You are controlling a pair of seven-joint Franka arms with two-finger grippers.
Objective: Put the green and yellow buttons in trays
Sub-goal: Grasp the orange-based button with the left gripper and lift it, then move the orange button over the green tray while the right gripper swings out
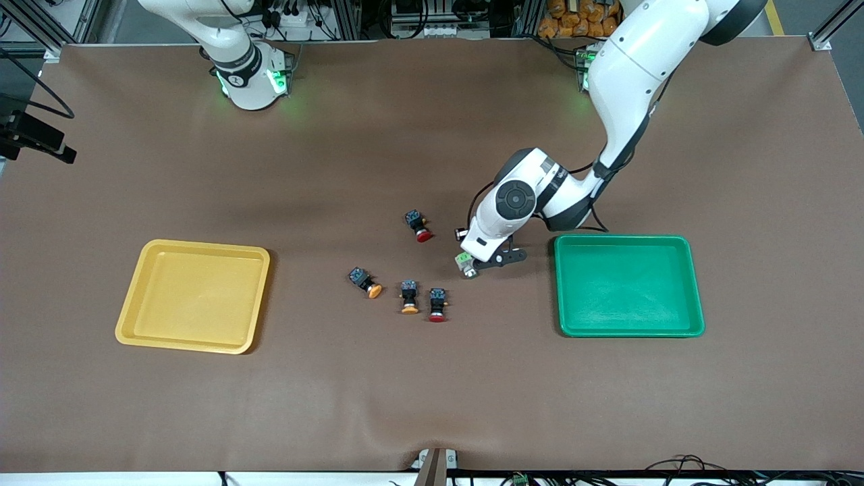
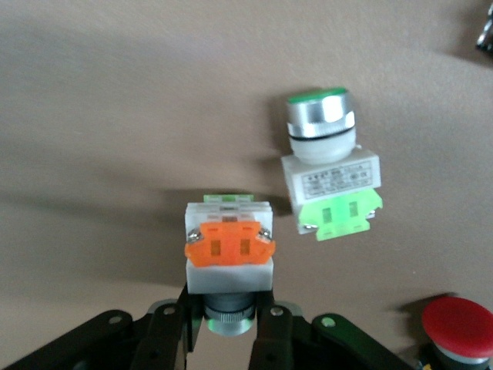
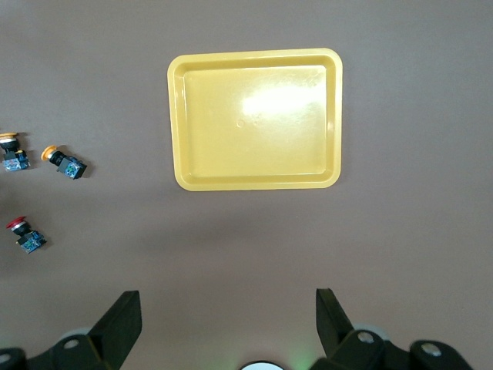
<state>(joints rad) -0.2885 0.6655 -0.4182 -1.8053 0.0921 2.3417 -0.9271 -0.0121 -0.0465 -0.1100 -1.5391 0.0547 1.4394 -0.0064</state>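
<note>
Just beside the green tray (image 1: 628, 285), toward the middle of the tabletop (image 1: 432, 391), the left gripper (image 2: 229, 317) is set low, its fingers (image 2: 173, 331) closed on the round neck of a white button (image 2: 229, 250) with an orange clip. The hold is low on the neck, probably so that the square body stays free of the fingers when it is lifted. A second white button (image 2: 331, 173), with a green cap and a metal collar, lies on its side close beside the held one.

Nearer the yellow tray (image 1: 194, 295) two black buttons with orange caps (image 1: 365, 282) (image 1: 409, 297) and two with red caps (image 1: 437, 304) (image 1: 418, 225) lie tipped over, the mushroom caps resting on the brown mat.

Both trays are shallow glossy plastic with rounded corners and raised rims, and nothing is seen in either.

The right gripper (image 3: 228, 327) waits high over the tabletop near its base, its fingers spread wide and holding nothing.
</note>
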